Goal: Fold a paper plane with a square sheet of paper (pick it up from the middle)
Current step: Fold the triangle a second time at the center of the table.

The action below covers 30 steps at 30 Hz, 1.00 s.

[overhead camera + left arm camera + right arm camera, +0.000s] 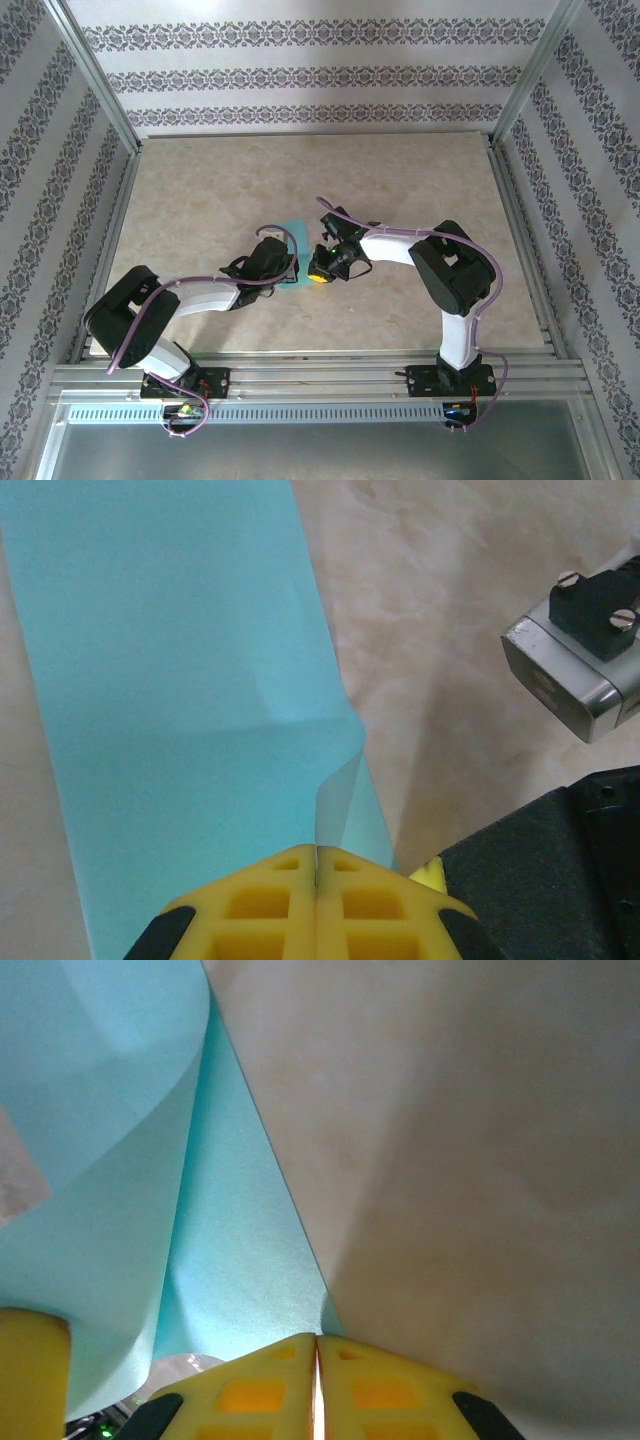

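Both arms meet over the middle of the table point(420, 170), where the turquoise sheet of paper point(291, 231) lies between them, its far part flat on the surface. The left gripper point(316, 885) has its yellow pads pressed together on a small ridge of paper that rises from the sheet's near right edge. The right gripper point(316, 1375) is still slightly open, and the sheet's edge runs straight into the gap between its pads, so it appears about to pinch the paper too. Risks, as judged from here: two pinches this near one another could tear the thin sheet or crumple it if the arms pull apart or twist unevenly. A shallow bite on the edge could also let the paper slip free, and a skewed pull would set a crease off-line for the plane. The overhead view gives the arms' layout and the sheet's place on the table, but the grippers hide the contact. The left wrist view reveals the buckled ridge and part of the right arm point(572, 670) just beside it. The right wrist view shows the paper curling up in a loose roll on the left, beside another yellow pad point(30, 1370).
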### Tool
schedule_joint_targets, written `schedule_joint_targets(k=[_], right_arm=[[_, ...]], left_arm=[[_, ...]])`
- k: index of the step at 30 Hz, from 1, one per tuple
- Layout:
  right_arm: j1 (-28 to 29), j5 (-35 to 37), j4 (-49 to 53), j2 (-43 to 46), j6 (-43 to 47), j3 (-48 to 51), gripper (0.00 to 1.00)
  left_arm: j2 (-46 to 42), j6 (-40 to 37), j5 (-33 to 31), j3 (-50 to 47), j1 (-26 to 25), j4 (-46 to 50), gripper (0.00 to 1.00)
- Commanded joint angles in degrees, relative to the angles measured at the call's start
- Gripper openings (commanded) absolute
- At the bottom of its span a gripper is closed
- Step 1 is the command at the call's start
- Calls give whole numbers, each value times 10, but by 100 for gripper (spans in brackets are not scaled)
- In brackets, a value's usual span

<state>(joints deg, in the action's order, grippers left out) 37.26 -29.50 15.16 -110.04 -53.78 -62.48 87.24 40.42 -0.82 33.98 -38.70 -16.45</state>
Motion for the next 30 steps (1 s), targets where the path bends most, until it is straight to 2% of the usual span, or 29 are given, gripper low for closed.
schedule_joint_targets(k=[1, 11, 25, 30], right_arm=[[-4, 27, 79, 10, 31, 2, 13], [-5, 23, 88, 10, 37, -11, 13], [0, 12, 103, -1, 54, -43, 13], [0, 7, 67, 19, 54, -44, 14]], left_arm=[[-14, -19, 61, 7, 11, -39, 4], [10, -45, 165, 16, 55, -23, 4], [40, -108, 218, 31, 97, 37, 6], [35, -80, 227, 27, 105, 16, 5]])
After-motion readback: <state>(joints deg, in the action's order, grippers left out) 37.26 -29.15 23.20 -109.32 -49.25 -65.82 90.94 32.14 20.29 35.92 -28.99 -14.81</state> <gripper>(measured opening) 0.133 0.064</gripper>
